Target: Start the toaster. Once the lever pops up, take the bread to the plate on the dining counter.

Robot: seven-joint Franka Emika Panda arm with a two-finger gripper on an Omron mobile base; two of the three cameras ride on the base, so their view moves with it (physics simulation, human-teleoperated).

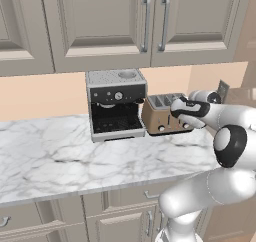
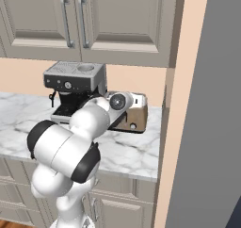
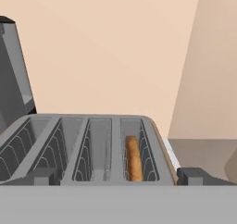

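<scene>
Left base view: the toaster [image 1: 162,117] sits on the marble tabletop [image 1: 60,156], just to the right of the coffee machine [image 1: 116,104] and nearly touching it. The arm's wrist hangs over the toaster's right end, with the end effector [image 1: 187,120] down at that side. Cabinet doors [image 1: 150,21] hang well above the toaster, so there is room overhead.

Right base view: the arm's own bulk covers much of the toaster [image 2: 134,115]. Its right end and front face show, with a small dark control low on that face. Just right of the toaster the wall [image 2: 176,104] juts forward, so there is little room to swing on that side.

Hand view: looking along the toaster's silver slotted top [image 3: 88,149], the bread [image 3: 134,158] sits sunk in the rightmost slot. A dark finger tip [image 3: 196,176] rises at the toaster's right end, and the end effector is released, jaws spread wide, holding nothing. The lever itself cannot be made out here. The step in hand looks like starting the toaster: the tip should find the lever and press straight down, keeping clear of the slots and the coffee machine.
</scene>
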